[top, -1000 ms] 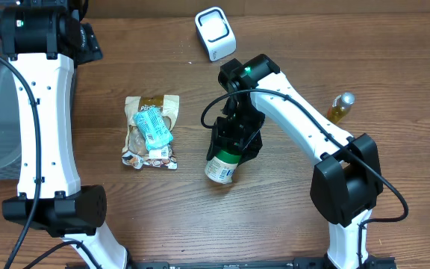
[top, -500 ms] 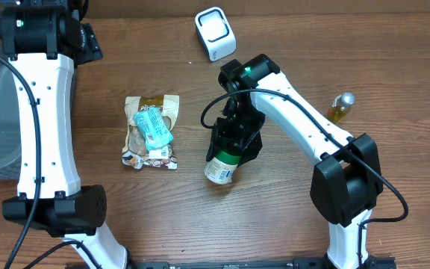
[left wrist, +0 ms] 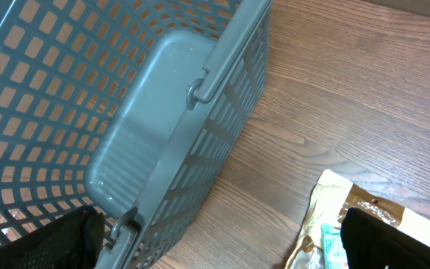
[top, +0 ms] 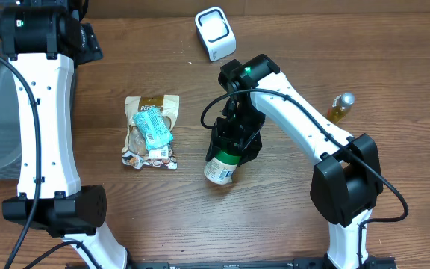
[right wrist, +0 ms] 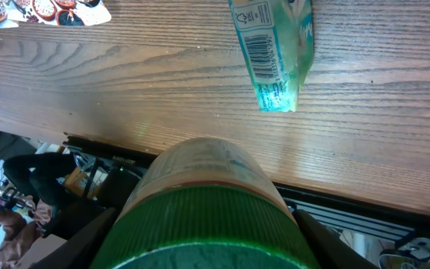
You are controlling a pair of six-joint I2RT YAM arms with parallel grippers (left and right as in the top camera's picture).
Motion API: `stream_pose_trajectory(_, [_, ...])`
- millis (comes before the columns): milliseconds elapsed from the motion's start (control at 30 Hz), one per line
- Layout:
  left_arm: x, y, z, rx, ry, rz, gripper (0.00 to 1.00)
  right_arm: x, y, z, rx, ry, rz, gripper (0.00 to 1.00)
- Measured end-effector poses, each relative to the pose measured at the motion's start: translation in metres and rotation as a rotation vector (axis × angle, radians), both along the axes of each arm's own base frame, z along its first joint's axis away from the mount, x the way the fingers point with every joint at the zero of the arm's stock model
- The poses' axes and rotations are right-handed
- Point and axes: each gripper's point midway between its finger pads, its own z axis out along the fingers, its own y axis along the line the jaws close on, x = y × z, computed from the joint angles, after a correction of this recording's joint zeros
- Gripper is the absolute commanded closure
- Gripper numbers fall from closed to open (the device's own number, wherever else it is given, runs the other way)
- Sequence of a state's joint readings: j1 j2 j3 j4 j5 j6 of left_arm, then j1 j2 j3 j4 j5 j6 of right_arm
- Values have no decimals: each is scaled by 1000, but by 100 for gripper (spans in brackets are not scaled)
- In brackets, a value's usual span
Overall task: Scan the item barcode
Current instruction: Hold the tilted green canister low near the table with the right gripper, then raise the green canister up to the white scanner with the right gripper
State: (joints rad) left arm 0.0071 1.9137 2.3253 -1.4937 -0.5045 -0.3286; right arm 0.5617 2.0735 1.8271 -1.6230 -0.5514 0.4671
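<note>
We have the round green-lidded jar point(top: 220, 168) clamped in our right gripper point(top: 234, 142), tilted, close over the brown wooden desk point(top: 163, 217) near its middle. Our left gripper point(left wrist: 234, 243) hangs spread wide and empty beside the grey plastic lattice basket point(left wrist: 125, 112). The pick-up looks done; next, we judge, the jar must travel to the white boxy scanner point(top: 215, 32) at the far edge, barcode facing it.

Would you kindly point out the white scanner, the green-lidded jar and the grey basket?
white scanner point(top: 215, 33), overhead view, its top face.
green-lidded jar point(right wrist: 207, 224), right wrist view, its ribbed lid.
grey basket point(left wrist: 159, 123), left wrist view, its rim.
</note>
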Motion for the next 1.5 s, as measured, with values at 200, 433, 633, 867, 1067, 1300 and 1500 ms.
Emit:
stream_pose_trajectory(200, [0, 0, 0, 0, 0, 0, 1, -2, -1, 1, -2, 9, 0, 74])
stream_pose_trajectory(433, [0, 0, 0, 0, 1, 0, 1, -1, 3, 2, 19, 8, -5, 75])
stream_pose_trajectory(633, [0, 0, 0, 0, 0, 0, 0, 9, 8, -1, 42, -36, -3, 88])
stream_pose_trajectory(867, [0, 0, 0, 0, 0, 0, 0, 51, 15, -14, 51, -245, 8, 88])
stream_pose_trajectory(1067, [0, 0, 0, 0, 0, 0, 0, 108, 15, -17, 68, -464, -33, 91])
stream_pose_trajectory(1300, [0, 0, 0, 0, 0, 0, 0, 181, 4, 1, 162, -682, -143, 96])
stream_pose_trajectory(1500, [0, 0, 0, -1, 0, 0, 0, 240, 5, 38, 317, -909, -199, 96])
